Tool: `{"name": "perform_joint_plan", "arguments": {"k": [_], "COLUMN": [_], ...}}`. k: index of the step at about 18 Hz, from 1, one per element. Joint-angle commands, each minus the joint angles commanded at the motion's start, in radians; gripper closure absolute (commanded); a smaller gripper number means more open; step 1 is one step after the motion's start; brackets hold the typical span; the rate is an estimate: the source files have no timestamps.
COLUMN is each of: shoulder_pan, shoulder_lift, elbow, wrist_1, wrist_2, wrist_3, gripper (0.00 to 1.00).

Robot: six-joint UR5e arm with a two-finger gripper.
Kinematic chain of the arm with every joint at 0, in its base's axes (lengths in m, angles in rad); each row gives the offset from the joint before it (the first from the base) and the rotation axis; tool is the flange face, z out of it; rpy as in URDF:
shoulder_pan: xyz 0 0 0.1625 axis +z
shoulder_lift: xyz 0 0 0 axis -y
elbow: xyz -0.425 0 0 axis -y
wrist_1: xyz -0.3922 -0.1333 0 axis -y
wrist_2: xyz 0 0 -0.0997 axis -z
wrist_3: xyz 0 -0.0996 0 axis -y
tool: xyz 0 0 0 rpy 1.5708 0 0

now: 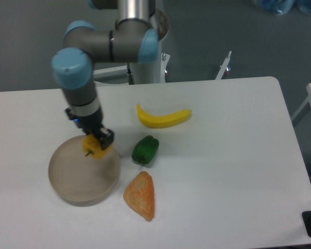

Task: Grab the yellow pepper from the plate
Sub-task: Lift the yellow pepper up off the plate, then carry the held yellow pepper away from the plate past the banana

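Note:
The yellow pepper (95,148) is small, yellow-orange, with a short green stem, over the far right part of the round beige plate (75,179). My gripper (99,138) comes down from above and its dark fingers sit around the pepper's top. The fingers look closed on the pepper. I cannot tell whether the pepper rests on the plate or hangs above it. The arm's grey and blue links rise behind it.
A green pepper (145,149) lies just right of the plate. A yellow banana (163,117) lies behind it. An orange wedge-shaped toy food (141,195) lies in front, near the plate's right rim. The white table (233,171) stretches to the right.

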State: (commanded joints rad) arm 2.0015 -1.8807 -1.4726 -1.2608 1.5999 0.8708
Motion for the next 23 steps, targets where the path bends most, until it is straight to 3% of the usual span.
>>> {"name": "perform_joint_plan", "arguments": {"k": [4,8,11,17,23], "shoulder_pan": [0.120,0.254,0.337,0.401,0.372], "shoulder_lift": [0.005,-0.003,-0.035,-0.150,-0.204], "elbow": [0.040,0.083,0.092,0.185,0.232], "wrist_1": [-0.064,-0.129,-0.135,-0.140,-0.144], "wrist_2": [-0.003,-0.055,-0.069,-0.035,-0.032], "wrist_3": [0.185,0.405,0.555,0.740,0.748], "gripper": [0.82,0.81,0.81,0.81,0.81]}}
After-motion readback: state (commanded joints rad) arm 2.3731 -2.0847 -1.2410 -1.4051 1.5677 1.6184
